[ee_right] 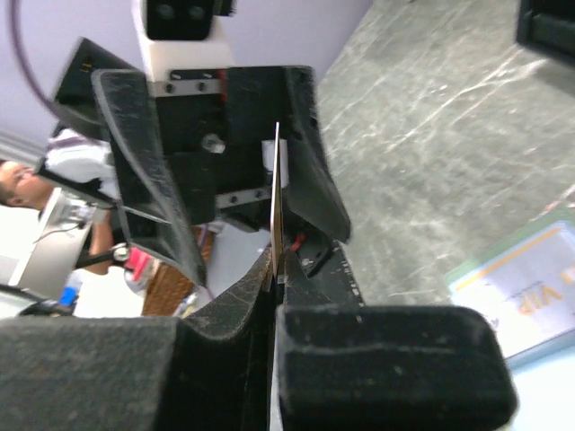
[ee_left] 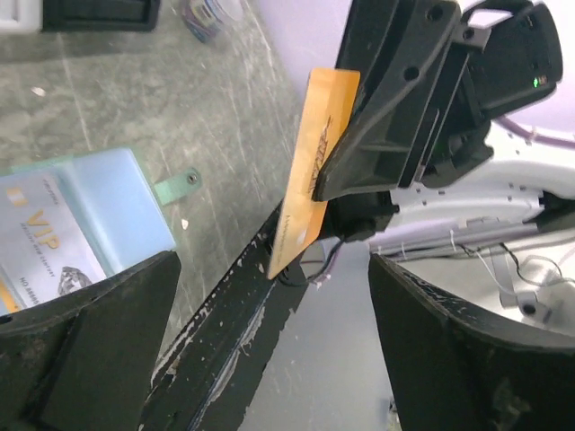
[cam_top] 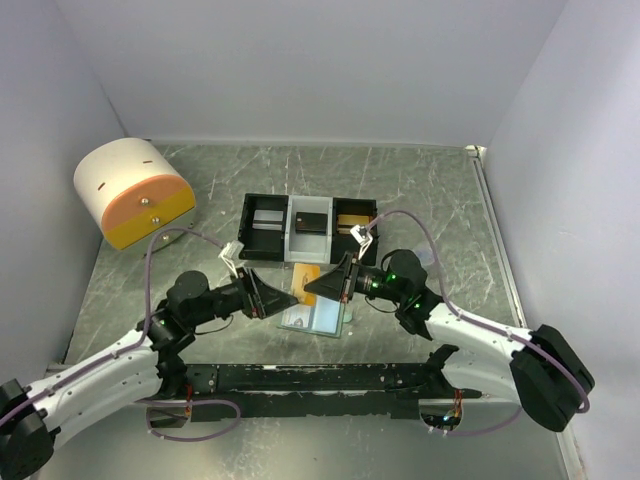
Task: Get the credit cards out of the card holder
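So the table (cam_top: 420, 200) is a grey-green marbled slab covered in pale scratches, boxed in by plain whitish-lavender walls (cam_top: 300, 70) at 9, 12 and 3 o'clock. A black rail (cam_top: 320, 378) with chipped paint runs along the near edge at 6. At 10 o'clock there's a white drum (cam_top: 135, 190) with an orange face, sitting close to the left wall. Dead centre, toward 12, is the black-and-white tray (cam_top: 262, 200). Just at 6 o'clock of the tray the holder (cam_top: 318, 318) lies flat and open, pale blue inside, with a VIP card (ee_left: 45, 242) tucked in one panel. The right claw (cam_top: 312, 285) is pinching the orange card (cam_top: 306, 277) on edge, lifted off the table just above the holder's far edge. In the right wrist view the card is only a thin line between the pressed pads. The left claw (cam_top: 285, 300) faces it from 9 o'clock with its jaws spread wide on either side of the card, not touching it. Past the near edge the right wrist view catches a person and some clutter (ee_right: 54, 224), a little blurry.
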Controlling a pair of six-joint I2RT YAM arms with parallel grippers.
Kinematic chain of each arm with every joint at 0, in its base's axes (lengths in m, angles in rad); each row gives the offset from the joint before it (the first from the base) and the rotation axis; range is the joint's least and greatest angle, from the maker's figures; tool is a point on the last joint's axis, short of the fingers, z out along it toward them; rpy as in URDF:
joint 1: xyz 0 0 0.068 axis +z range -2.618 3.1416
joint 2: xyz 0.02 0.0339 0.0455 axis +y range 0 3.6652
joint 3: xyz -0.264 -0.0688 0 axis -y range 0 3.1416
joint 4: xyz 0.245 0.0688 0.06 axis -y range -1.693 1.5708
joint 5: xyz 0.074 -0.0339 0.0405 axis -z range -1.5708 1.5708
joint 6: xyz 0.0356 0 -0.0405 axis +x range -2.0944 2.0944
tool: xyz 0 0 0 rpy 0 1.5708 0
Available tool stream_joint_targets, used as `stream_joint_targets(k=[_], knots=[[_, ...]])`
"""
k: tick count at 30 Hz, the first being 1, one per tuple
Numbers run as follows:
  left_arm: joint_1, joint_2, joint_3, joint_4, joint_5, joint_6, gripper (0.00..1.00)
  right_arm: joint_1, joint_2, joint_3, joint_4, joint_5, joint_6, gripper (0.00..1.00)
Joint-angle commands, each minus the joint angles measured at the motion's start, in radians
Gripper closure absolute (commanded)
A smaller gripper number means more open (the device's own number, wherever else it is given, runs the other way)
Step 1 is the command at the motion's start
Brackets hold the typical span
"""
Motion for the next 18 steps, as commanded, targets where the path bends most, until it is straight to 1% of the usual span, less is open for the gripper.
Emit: stream_joint_targets(k=[1, 7, 12, 18], knots=[[0.001, -0.054, 0.145, -0.389, -0.153, 0.150, 0.00, 0.003, -0.059, 0.050, -0.246, 0.104, -0.152, 1.00], [0.002, -0.039, 0.344, -0.783, -0.386, 0.268, 0.00, 0.002, -0.124, 0.103, -0.456, 0.209, -0.281, 1.00], [0.001, 0.035, 0.510, -0.945, -0.546, 0.387, 0.00, 0.003, -0.171, 0.162, -0.590, 0.305, -0.413, 1.00], [0.005, 0.210, 0.687, -1.102, -0.771, 0.509, 0.00, 0.012, -0.169, 0.281, -0.743, 0.440, -0.618, 1.00]])
